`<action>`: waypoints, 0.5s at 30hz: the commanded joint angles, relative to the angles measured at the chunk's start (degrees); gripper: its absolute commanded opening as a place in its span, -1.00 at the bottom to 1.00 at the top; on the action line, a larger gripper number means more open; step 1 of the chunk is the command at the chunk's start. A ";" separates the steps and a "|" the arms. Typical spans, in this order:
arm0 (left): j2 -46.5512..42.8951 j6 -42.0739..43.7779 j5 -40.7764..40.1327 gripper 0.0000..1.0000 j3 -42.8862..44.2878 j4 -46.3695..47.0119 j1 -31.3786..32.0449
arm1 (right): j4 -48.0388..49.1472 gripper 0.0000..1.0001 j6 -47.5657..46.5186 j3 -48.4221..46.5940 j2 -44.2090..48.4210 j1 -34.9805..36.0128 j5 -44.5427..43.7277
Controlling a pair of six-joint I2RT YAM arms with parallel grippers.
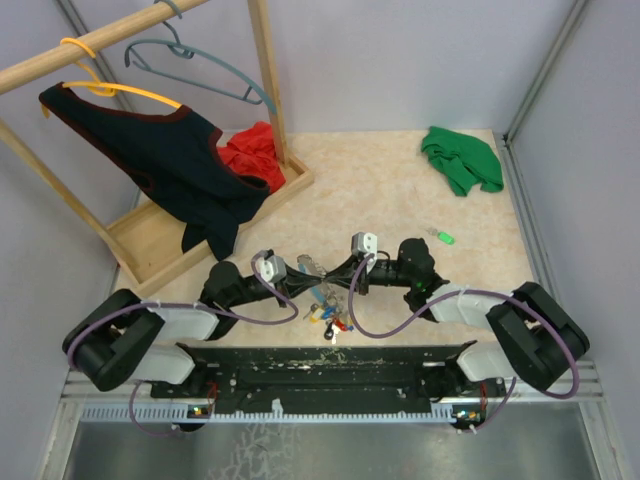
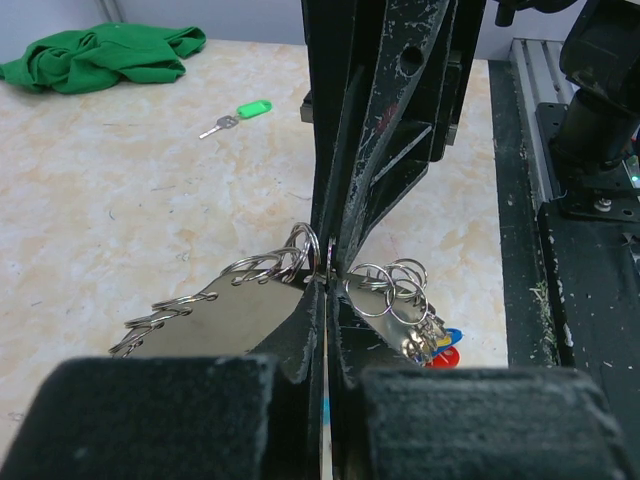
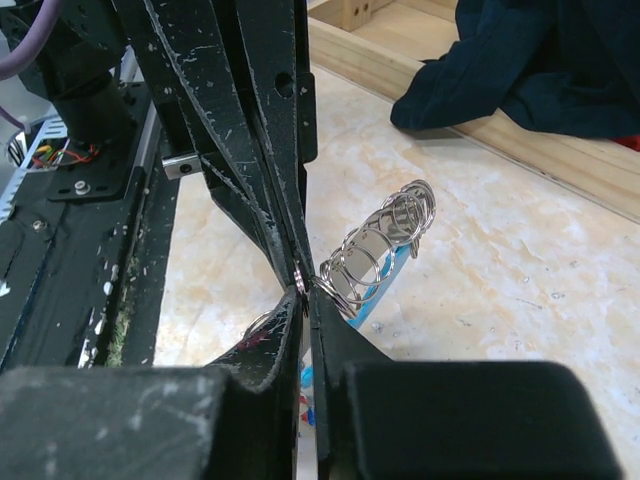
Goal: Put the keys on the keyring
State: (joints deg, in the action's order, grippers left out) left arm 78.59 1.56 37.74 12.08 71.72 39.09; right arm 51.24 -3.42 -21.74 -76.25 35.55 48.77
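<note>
The keyring [image 2: 250, 268] is a silvery loop of coiled rings with a light-blue segment [image 3: 388, 282]. A cluster of blue, yellow and red tags [image 2: 444, 345] hangs from it. My left gripper [image 2: 328, 278] and right gripper [image 3: 306, 287] meet tip to tip over the table's near middle. Both are shut on the keyring, with rings fanning out to either side of the fingers. From above, the left gripper [image 1: 308, 272] and right gripper [image 1: 330, 274] sit just over the tags [image 1: 332, 318]. One key with a green head [image 1: 445, 237] lies alone on the table to the right, also visible as the green key [image 2: 243, 112].
A green cloth [image 1: 461, 160] is bunched at the back right. A wooden rack base [image 1: 215, 235] with a dark garment [image 1: 165, 165], a red cloth [image 1: 255, 155] and hangers stands at the back left. The black base rail [image 1: 320, 365] runs along the near edge.
</note>
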 commanded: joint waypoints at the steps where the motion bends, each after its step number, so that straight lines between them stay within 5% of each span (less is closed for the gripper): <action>1: -5.03 2.73 0.69 -0.99 3.19 -8.92 -0.24 | 2.51 -0.83 0.02 0.83 2.47 -0.04 -1.26; 6: -10.01 7.06 -0.16 -0.99 6.51 -24.98 0.00 | 0.11 -0.38 -0.71 2.15 6.71 -0.04 -5.64; 15: -13.74 12.81 -3.47 -1.00 10.07 -35.40 1.29 | -10.28 -0.29 1.65 1.88 16.43 -0.02 -17.08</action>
State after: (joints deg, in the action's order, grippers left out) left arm 66.22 10.74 35.42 19.14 41.04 39.70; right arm 45.08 -3.22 -18.37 -63.64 35.55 38.41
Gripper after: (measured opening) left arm 0.006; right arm 0.348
